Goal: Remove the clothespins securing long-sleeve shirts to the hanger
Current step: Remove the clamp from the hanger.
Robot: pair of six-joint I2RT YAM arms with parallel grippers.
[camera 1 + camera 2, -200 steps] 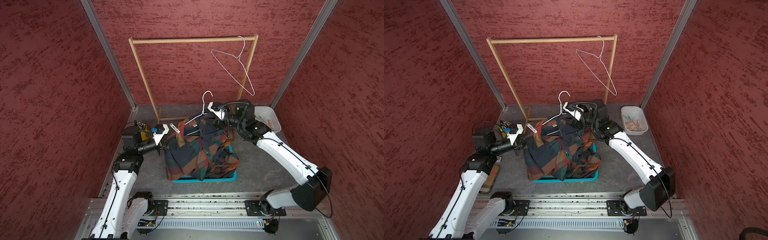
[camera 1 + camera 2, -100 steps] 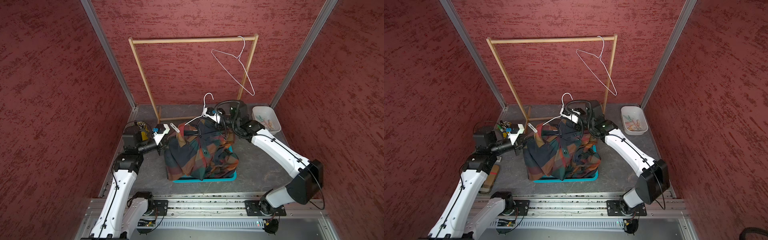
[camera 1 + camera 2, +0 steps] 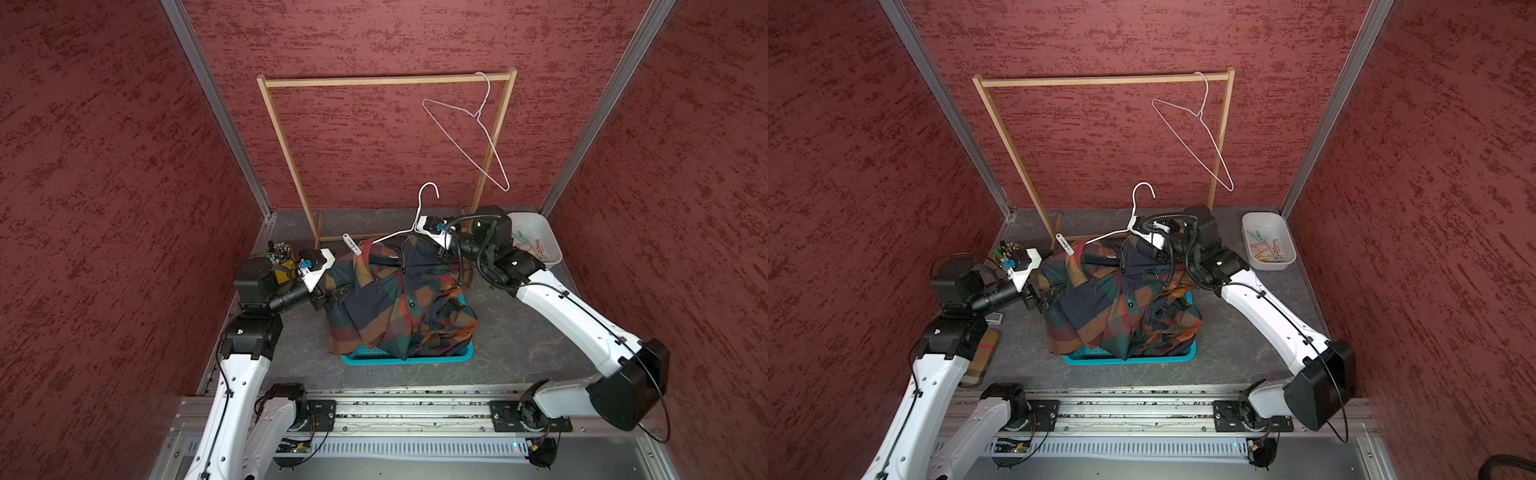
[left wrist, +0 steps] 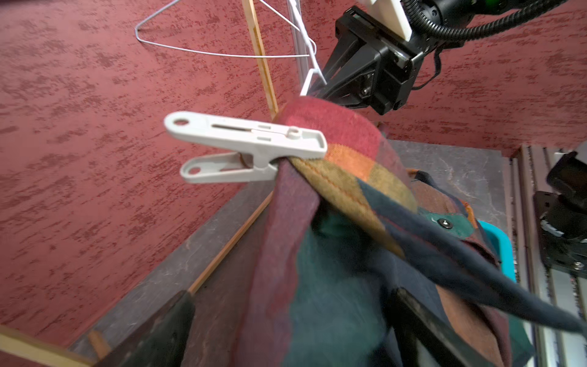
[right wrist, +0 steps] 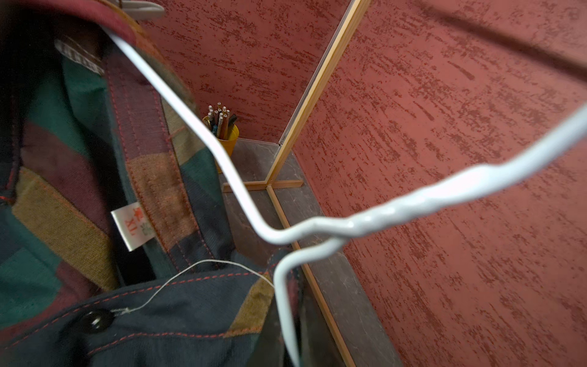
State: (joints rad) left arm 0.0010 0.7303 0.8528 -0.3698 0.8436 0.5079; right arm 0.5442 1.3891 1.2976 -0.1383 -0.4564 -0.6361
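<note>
Left gripper spread, right gripper clamped

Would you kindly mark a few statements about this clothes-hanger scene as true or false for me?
1. A whitish clothespin grips the plaid shirt. True.
2. The wooden rack carries nothing. False: a wire hanger hangs from its rail.
3. The right claw is shut on the white hanger. True.
4. The white tub is empty. False: loose pegs lie in it.
5. The basket beneath the plaid shirt is red. False: it is teal.
</note>
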